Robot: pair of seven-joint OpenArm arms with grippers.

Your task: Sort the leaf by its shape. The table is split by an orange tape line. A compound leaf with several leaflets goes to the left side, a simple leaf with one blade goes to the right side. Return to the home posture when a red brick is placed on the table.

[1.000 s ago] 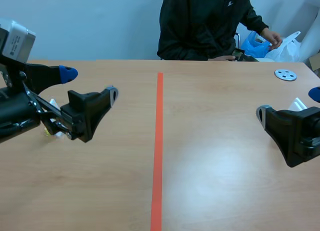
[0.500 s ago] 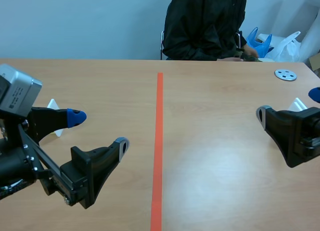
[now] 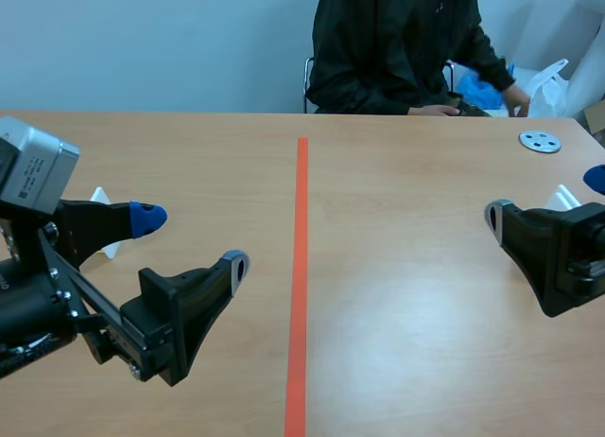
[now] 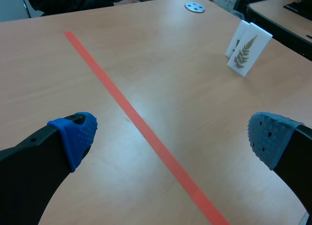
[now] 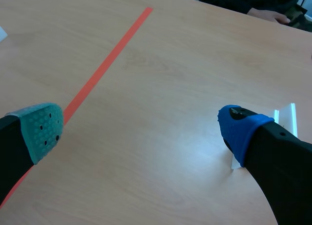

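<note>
No loose leaf lies on the table. Two white cards stand ahead of my left gripper; the nearer card carries a picture of a fern-like leaf with many leaflets. In the scene view these cards stand right of the orange tape line, partly hidden behind my right gripper. Another white card stands on the left side behind my left gripper. Both grippers are open and hold nothing. In the right wrist view, a white card stands beside the blue pad of my right gripper.
A person in a black jacket sits across the table, one hand at plastic bags by the far right corner. A small round metal disc lies on the far right of the table.
My left arm has come down from a raised spot toward the table's front left, then settled. The person leaned right and reached toward the bags. The right arm has kept still.
</note>
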